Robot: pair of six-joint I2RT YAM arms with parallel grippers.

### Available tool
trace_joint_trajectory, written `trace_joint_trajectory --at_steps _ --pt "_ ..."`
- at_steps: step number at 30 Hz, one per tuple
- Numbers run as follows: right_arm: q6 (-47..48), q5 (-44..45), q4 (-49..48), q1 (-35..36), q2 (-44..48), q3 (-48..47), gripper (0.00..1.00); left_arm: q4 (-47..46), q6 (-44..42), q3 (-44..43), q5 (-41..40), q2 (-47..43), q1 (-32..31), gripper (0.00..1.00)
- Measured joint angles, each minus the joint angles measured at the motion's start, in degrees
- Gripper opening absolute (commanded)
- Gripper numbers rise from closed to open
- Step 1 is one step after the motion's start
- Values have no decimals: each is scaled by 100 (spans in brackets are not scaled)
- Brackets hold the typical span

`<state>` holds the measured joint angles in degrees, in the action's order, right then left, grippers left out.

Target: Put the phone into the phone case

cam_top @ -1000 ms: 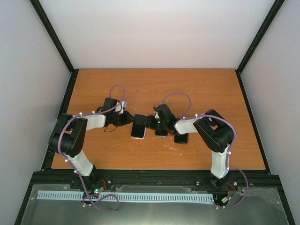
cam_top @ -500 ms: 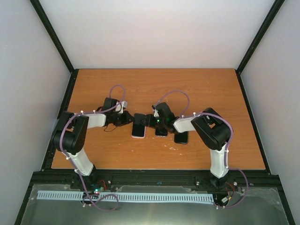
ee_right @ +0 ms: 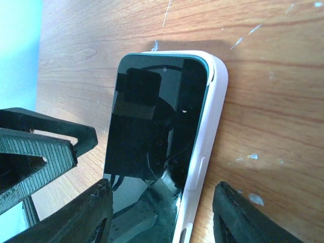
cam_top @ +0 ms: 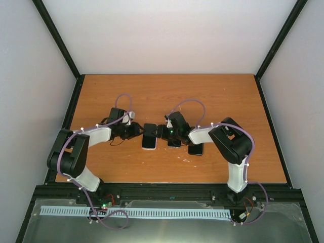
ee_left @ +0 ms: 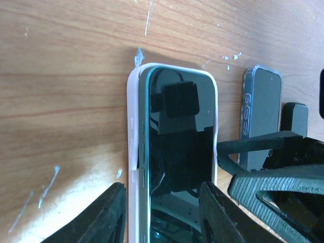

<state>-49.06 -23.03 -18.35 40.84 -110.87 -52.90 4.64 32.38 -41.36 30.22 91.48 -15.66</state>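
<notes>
Phone [ee_left: 177,147] lies screen up inside the case [ee_left: 132,147], mid-table [cam_top: 212,96], between the two grippers. Its teal rim shows along the left long side and the far end, so I judge it not fully seated there. I cannot tell about the near end, which the fingers hide.

Left gripper [ee_left: 162,202]: jaws partly open, straddling the near-left end of the phone and case, holding nothing that I can confirm. Right gripper [ee_right: 162,202]: likewise spread across the same end, with no grip visible.

Risks, as I judge them:
- Pressing on one side while the other stands proud could pop the seated edge out again.
- Closing a jaw on the case lip could pinch it inward and block the phone.
- A sideways push could slide the case on the smooth wood rather than seat the phone.
- The grippers work very close together; a small overshoot could knock them into each other.
- The right arm could nudge the nearer spare device [cam_top: 174,143], which lies just beside it.

Count: one phone, one white case, two spare dark devices (second spare [cam_top: 196,149]), two arms, two grippers.
</notes>
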Motion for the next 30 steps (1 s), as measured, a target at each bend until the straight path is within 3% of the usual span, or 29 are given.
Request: trace_joint_trajectory --at_steps 13,30 --pt "-608 251 -142 308 7 35 56 -155 28 315 343 -83 2 27" --pt "-828 87 -238 264 -31 -28 57 -291 87 380 461 160 68 26"
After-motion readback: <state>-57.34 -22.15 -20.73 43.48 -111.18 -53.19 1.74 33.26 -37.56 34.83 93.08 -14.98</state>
